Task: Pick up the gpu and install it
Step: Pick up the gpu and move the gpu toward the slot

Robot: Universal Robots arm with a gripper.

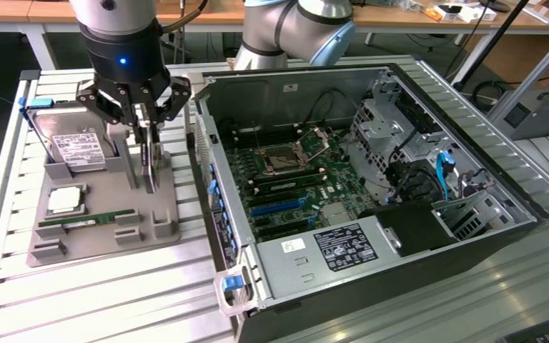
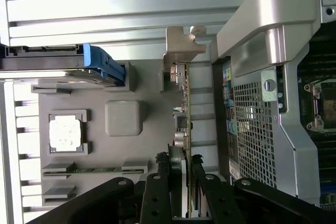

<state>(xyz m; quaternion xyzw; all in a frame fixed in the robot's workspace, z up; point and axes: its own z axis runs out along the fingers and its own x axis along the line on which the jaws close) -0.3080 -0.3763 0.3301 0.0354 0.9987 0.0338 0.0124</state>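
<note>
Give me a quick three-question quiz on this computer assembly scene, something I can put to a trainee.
1. True or false: the gripper is closed on the thin black graphics card with a silvery bracket, which stands on edge.
2. Which item lies on the grey plastic fixture tray beside the square silver processor chip? A) narrow green memory stick B) red screwdriver C) yellow cable
3. Fill in: the open black computer case sits to the exterior view's ____ of the tray.
Key: 1 true; 2 A; 3 right.
</note>
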